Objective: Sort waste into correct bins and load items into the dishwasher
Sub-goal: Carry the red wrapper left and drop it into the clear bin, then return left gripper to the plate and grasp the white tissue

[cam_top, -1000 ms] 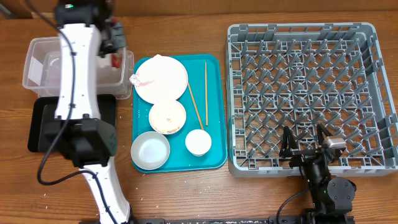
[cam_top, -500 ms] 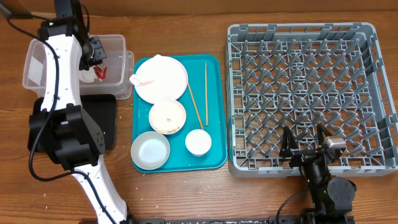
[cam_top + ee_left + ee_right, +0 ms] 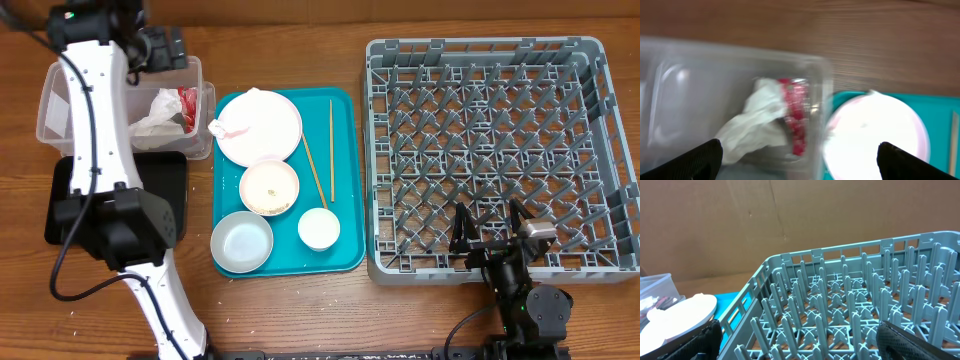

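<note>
The crumpled white napkin point(image 3: 153, 110) point(image 3: 755, 120) and the red scrap point(image 3: 187, 100) point(image 3: 795, 120) lie loose inside the clear tub point(image 3: 60, 90) point(image 3: 670, 90). My left gripper point(image 3: 165, 45) point(image 3: 800, 165) hovers open above the tub's far right corner, holding nothing. On the teal tray point(image 3: 345, 180) sit the pink plate point(image 3: 262, 125) point(image 3: 875, 135), pink bowl point(image 3: 269, 187), grey-green bowl point(image 3: 241, 242), white cup point(image 3: 319, 228) and two chopsticks point(image 3: 316, 170). My right gripper point(image 3: 490, 235) point(image 3: 805, 345) stands open and empty over the front edge of the grey dish rack point(image 3: 480, 120) point(image 3: 840, 305).
The black tray point(image 3: 170, 190) lies in front of the clear tub, partly hidden under my left arm. A small white scrap point(image 3: 215, 127) rests at the plate's left edge. Small grains dot the wood at the table's front left.
My left gripper has opened and let the napkin and red scrap fall into the clear tub, then swung toward the back left. The right arm has not moved.
</note>
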Available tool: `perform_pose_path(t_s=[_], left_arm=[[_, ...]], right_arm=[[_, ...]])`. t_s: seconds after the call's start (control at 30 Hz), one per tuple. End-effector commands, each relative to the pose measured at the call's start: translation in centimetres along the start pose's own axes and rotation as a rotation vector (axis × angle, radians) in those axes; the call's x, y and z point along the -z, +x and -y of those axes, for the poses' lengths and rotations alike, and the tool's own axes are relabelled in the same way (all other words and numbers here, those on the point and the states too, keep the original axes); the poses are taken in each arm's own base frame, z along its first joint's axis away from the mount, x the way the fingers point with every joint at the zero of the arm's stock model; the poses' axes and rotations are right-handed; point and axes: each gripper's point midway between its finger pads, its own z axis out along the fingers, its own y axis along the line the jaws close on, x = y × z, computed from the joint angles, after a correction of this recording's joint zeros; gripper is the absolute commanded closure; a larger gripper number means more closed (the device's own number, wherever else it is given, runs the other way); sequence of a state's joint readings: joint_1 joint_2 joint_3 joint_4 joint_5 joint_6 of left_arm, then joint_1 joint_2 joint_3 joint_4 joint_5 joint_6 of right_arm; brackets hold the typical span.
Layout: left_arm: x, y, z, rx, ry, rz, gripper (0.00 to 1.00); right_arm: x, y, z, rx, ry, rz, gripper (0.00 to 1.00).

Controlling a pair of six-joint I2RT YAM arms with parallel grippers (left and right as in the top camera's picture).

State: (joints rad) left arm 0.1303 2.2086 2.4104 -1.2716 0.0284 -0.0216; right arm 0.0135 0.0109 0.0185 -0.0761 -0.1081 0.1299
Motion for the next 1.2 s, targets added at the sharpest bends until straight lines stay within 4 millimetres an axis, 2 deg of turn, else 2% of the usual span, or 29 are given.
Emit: perform_pose_path(t_s=[0.0, 0.07, 0.13, 0.17, 0.43, 0.67, 0.8, 1.03, 1.1, 1.17], left_arm=[[-0.2, 0.8, 7.5, -0.378, 0.148, 0.007, 0.00], [-1.4, 1.8, 9.5, -0.478, 0.168, -0.016, 0.00], [-2.9, 2.7, 10.6, -0.543, 0.158, -0.045, 0.00], [-4.5, 3.5, 10.8, -0.565, 0.115, -0.078, 0.00], [-9.5, 5.9, 11.1, -0.578, 0.111, -0.180, 0.00], [-14.4, 9.7, 11.8, -0.599, 0.172, -0.311, 0.00], [-16.0, 11.2, 11.7, -0.599, 0.175, -0.361, 0.01], [-17.6, 12.6, 11.7, -0.593, 0.185, -0.403, 0.03], [-18.1, 12.9, 11.6, -0.593, 0.186, -0.415, 0.09], [-18.6, 13.4, 11.6, -0.591, 0.187, -0.428, 0.21]], right_arm=[[0.0, 0.3, -0.1, 0.001, -0.008, 0.000, 0.00], [0.0, 0.3, -0.1, 0.001, -0.008, 0.000, 0.00], [0.0, 0.3, -0.1, 0.001, -0.008, 0.000, 0.00], [0.0, 0.3, -0.1, 0.001, -0.008, 0.000, 0.00], [0.0, 0.3, -0.1, 0.001, -0.008, 0.000, 0.00], [0.0, 0.3, -0.1, 0.001, -0.008, 0.000, 0.00], [0.0, 0.3, -0.1, 0.001, -0.008, 0.000, 0.00], [0.0, 0.3, -0.1, 0.001, -0.008, 0.000, 0.00], [0.0, 0.3, -0.1, 0.001, -0.008, 0.000, 0.00], [0.0, 0.3, -0.1, 0.001, -0.008, 0.000, 0.00]])
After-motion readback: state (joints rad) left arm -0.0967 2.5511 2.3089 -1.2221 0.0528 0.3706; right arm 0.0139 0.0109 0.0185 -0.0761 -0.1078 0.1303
